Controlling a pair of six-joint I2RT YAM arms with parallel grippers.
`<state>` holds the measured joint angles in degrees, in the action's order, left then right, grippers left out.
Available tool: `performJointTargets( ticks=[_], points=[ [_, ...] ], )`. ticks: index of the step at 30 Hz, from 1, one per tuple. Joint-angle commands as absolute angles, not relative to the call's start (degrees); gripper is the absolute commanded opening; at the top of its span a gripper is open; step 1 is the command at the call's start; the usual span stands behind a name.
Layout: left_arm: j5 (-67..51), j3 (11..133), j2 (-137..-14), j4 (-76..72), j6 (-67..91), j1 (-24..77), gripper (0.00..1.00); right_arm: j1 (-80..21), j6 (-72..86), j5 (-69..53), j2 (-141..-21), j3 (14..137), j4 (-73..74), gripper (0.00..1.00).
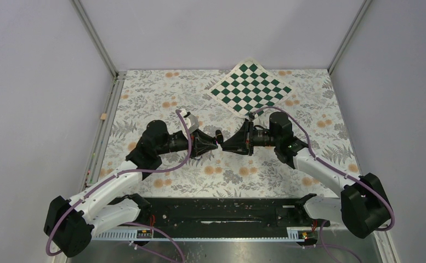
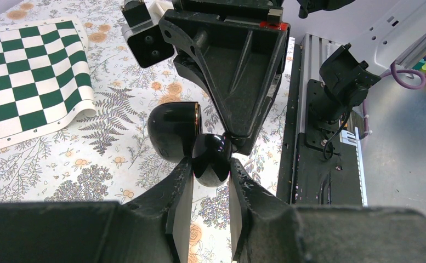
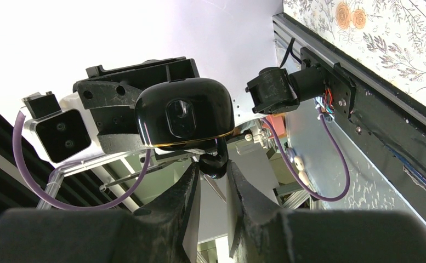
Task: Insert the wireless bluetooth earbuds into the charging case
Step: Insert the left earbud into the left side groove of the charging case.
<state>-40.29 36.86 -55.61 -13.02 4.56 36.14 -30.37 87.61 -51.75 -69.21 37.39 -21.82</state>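
Floral-printed cloth covers the desk [image 1: 161,93] between pale grey walls [image 1: 29,82]; a green-and-white chequered mat [image 1: 250,87] lies toward twelve o'clock; at centre, lifted, the left gripper [image 2: 211,174] clamps the small glossy black oval charging case [image 2: 210,156], lid open; the right gripper [image 3: 213,171] pinches a tiny black earbud [image 3: 213,163] touching it.

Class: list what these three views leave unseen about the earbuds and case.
Top external: charging case too small.
Left wrist: glossy black piece pinched by left gripper, earbud or case half, unclear.
Right wrist: right gripper partly covers that piece.
Nowhere visible: second earbud.
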Motion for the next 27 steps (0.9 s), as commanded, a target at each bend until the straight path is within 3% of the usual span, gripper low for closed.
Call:
performJointTargets(
  ticks=[1, 25, 26, 27],
  points=[
    [-41.7, 36.4, -54.8, -17.2, 4.7, 36.4, 0.00, -30.6, 86.8, -52.6, -69.7, 39.8, -23.2, 0.00],
    [-43.8, 36.1, -55.4, -18.6, 6.6, 36.9, 0.00, -30.6, 87.7, -51.6, -72.9, 41.8, -25.2, 0.00],
    [-43.8, 36.1, -55.4, -18.9, 6.8, 36.9, 0.00, -30.6, 87.7, -51.5, -72.9, 41.8, -25.5, 0.02],
    [-43.8, 36.2, -55.5, -19.0, 7.0, 36.9, 0.00, -30.6, 87.9, -51.5, -72.8, 41.7, -26.0, 0.10]
  ],
)
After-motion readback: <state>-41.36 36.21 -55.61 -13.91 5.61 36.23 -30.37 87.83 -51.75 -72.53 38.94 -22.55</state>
